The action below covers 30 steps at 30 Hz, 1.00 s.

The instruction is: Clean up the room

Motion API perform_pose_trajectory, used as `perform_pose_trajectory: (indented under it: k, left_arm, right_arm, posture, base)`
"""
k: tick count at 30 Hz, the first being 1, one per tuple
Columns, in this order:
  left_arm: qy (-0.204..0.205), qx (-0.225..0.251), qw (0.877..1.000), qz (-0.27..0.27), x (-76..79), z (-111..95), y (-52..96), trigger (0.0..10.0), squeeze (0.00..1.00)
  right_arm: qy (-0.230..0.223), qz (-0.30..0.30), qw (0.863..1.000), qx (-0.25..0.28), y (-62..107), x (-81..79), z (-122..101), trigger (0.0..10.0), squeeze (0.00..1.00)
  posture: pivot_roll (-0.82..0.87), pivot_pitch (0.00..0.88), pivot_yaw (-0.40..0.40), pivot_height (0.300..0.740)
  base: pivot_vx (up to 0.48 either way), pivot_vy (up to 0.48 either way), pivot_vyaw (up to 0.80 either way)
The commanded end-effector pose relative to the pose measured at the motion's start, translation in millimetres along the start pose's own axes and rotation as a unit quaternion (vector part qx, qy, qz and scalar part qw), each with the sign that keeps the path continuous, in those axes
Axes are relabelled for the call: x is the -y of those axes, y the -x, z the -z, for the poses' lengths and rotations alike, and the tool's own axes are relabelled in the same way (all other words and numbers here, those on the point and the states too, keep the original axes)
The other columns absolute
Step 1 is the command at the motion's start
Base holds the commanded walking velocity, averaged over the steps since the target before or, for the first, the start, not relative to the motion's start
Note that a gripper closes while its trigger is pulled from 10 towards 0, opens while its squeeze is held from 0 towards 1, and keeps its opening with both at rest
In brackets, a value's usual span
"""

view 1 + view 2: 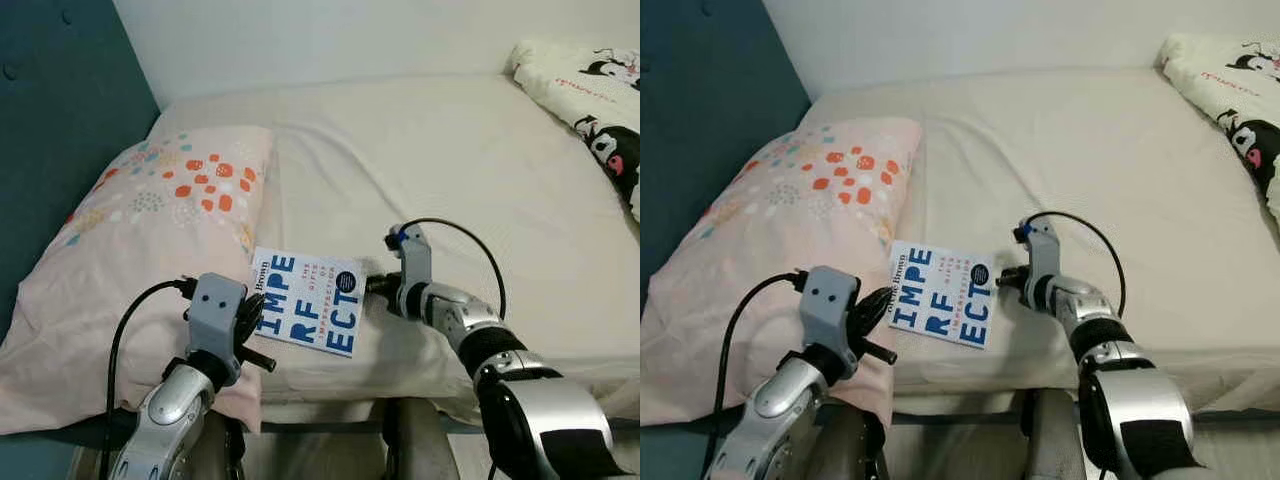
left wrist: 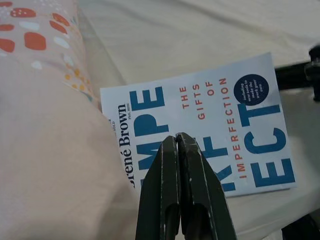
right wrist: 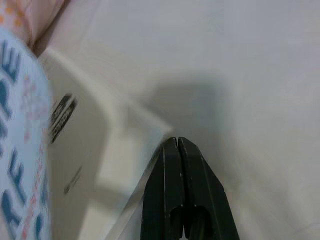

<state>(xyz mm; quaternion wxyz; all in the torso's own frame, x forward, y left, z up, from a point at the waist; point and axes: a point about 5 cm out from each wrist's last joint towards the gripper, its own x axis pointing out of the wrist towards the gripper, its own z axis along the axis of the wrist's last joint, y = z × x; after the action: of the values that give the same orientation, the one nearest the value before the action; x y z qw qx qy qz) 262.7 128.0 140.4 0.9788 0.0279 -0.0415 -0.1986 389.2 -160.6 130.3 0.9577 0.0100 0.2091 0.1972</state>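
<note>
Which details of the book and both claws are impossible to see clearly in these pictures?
- White paperback book with blue letters: its pillow-side edge is covered by the pink dotted pillow in the left wrist view.
- Right claw: it is shut and holds nothing; the right wrist view is blurred.
- Left claw: shut above the cover; contact cannot be judged.

book [image 2: 200, 130] left edge hidden by pillow [image 2: 45, 150] | title partly behind left end effector [image 2: 179, 142]
</note>
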Motion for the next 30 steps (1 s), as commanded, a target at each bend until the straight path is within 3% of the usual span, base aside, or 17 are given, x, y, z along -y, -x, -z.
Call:
perform_pose_trajectory:
  k: [1, 9, 14, 17, 19, 20, 22, 23, 24, 25, 28, 30]
  left_arm:
    - [-0.006, -0.014, 1.000, -0.001, -0.6, 4, 3.0, 10.0, 0.00]
    - [-0.008, -0.015, 1.000, -0.002, -0.6, 4, 2.0, 10.0, 0.00]
    - [-0.011, -0.015, 1.000, -0.005, -1.0, 4, 3.0, 10.0, 0.00]
    - [-0.014, -0.019, 1.000, -0.009, -4.2, 6, 7.2, 10.0, 0.00]
    - [-0.014, -0.021, 1.000, -0.014, -7.7, 7, 9.8, 10.0, 0.00]
    - [-0.014, -0.021, 1.000, -0.014, -7.7, 7, 9.8, 10.0, 0.00]
    - [-0.018, -0.026, 0.999, -0.022, -12.9, 9, 12.8, 10.0, 0.00]
    - [-0.018, -0.026, 0.999, -0.022, -12.9, 9, 12.8, 10.0, 0.00]
    - [-0.022, -0.031, 0.999, -0.033, -18.8, 12, 15.0, 10.0, 0.00]
    - [-0.022, -0.031, 0.999, -0.033, -18.8, 12, 15.0, 10.0, 0.00]
    - [-0.029, -0.038, 0.996, -0.074, -37.0, 13, 17.6, 10.0, 0.00]
    - [-0.039, -0.042, 0.994, -0.088, -47.0, 13, 19.7, 10.0, 0.00]
  right_arm:
    - [0.001, 0.013, 1.000, 0.002, -0.7, 0.7, 0, 10.0, 0.00]
    - [-0.033, 0.098, 0.991, 0.085, 7.8, 19.4, -39, 10.0, 0.00]
    - [-0.028, 0.080, 0.992, 0.091, 9.1, 18.7, -49, 10.0, 0.00]
    - [-0.019, -0.013, 0.991, 0.131, 9.4, 5.1, -68, 10.0, 0.00]
    - [-0.058, -0.096, 0.974, 0.195, 14.0, -6.4, -93, 10.0, 0.00]
    - [-0.058, -0.096, 0.974, 0.195, 14.0, -6.4, -93, 10.0, 0.00]
    - [-0.083, -0.203, 0.944, 0.245, 22.5, -22.7, -118, 10.0, 0.00]
    - [-0.083, -0.203, 0.944, 0.245, 22.5, -22.7, -118, 10.0, 0.00]
    - [-0.064, -0.291, 0.921, 0.252, 30.8, -39.6, -129, 10.0, 0.00]
    - [-0.064, -0.291, 0.921, 0.252, 30.8, -39.6, -129, 10.0, 0.00]
    - [0.068, -0.396, 0.903, 0.153, 38.3, -69.6, -99, 10.0, 0.00]
    - [0.126, -0.425, 0.891, 0.095, 40.8, -79.1, -73, 10.0, 0.00]
  posture:
    - [0.05, 0.313, 0.035, 0.560]
    - [0.06, 0.315, 0.035, 0.560]
    - [0.06, 0.308, 0.021, 0.560]
    - [0.05, 0.300, 0.013, 0.560]
    - [0.04, 0.297, 0.011, 0.560]
    - [0.04, 0.297, 0.011, 0.560]
    - [0.03, 0.292, 0.011, 0.560]
    - [0.03, 0.292, 0.011, 0.560]
    - [0.03, 0.290, 0.012, 0.560]
    - [0.03, 0.290, 0.012, 0.560]
    - [0.02, 0.288, 0.010, 0.560]
    - [0.02, 0.288, 0.010, 0.560]
  base:
    - [0.000, 0.000, 0.00]
    - [0.000, 0.000, 0.00]
    - [0.000, 0.000, 0.00]
    - [0.000, 0.000, 0.00]
    - [0.000, 0.000, 0.00]
    - [0.000, 0.000, 0.00]
    - [0.000, 0.000, 0.00]
    - [0.000, 0.000, 0.00]
    - [0.000, 0.000, 0.00]
    - [0.000, 0.000, 0.00]
    - [0.000, 0.000, 0.00]
    - [0.000, 0.000, 0.00]
